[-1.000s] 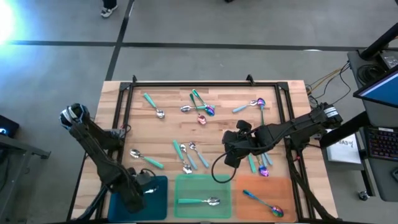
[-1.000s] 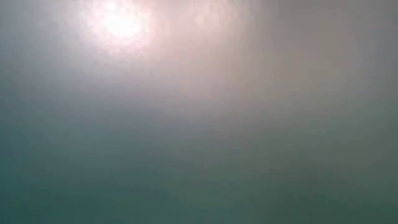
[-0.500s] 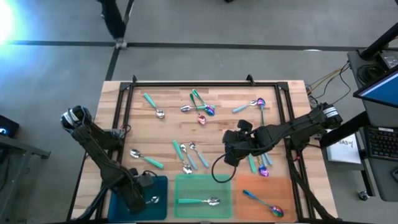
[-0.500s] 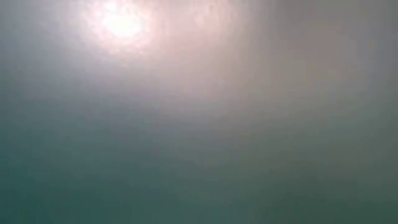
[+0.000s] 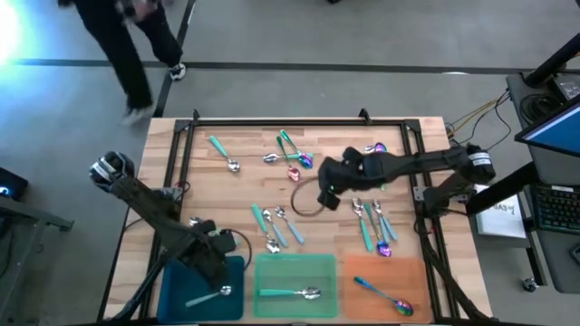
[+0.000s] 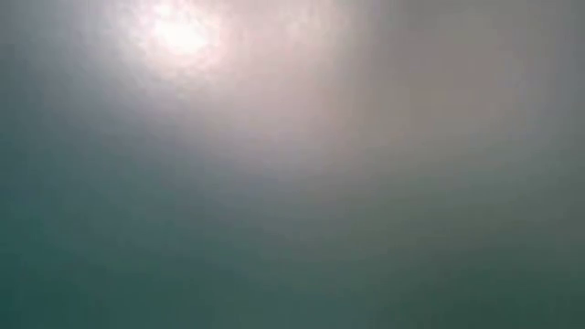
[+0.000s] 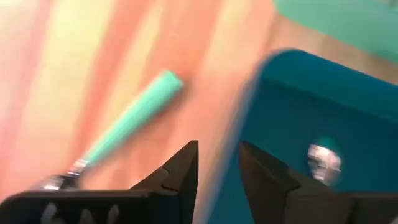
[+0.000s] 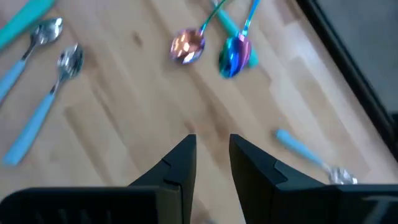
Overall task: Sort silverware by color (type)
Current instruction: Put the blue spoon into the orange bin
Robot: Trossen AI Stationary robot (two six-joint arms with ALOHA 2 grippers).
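Note:
The silverware lies scattered on the wooden table [image 5: 245,190]. A pale blue-handled spoon [image 5: 207,294] lies flat in the blue tray [image 5: 177,294], a teal one [image 5: 290,292] in the green tray [image 5: 322,272], and an iridescent one [image 5: 385,294] in the orange tray [image 5: 408,272]. My left gripper [image 5: 216,256] [image 7: 217,162] hovers open and empty over the blue tray's far edge [image 7: 323,112], next to a teal-handled spoon [image 7: 134,118]. My right gripper [image 5: 329,181] [image 8: 212,155] is open and empty above bare wood at mid-table, near two iridescent spoons [image 8: 186,45] [image 8: 235,53].
Loose spoons lie in groups: far left [image 5: 224,152], far middle [image 5: 292,156], near middle [image 5: 274,226] and to the right [image 5: 376,226]. A black frame [image 5: 272,122] runs round the table. A person [image 5: 122,45] walks beyond the far edge. The low view shows only haze.
My left gripper drew back from over the blue tray toward the far edge, and the pale blue spoon now lies flat in that tray. My right gripper moved from beside the right spoon group straight toward the far edge, to mid-table. A person walked in beyond the far edge.

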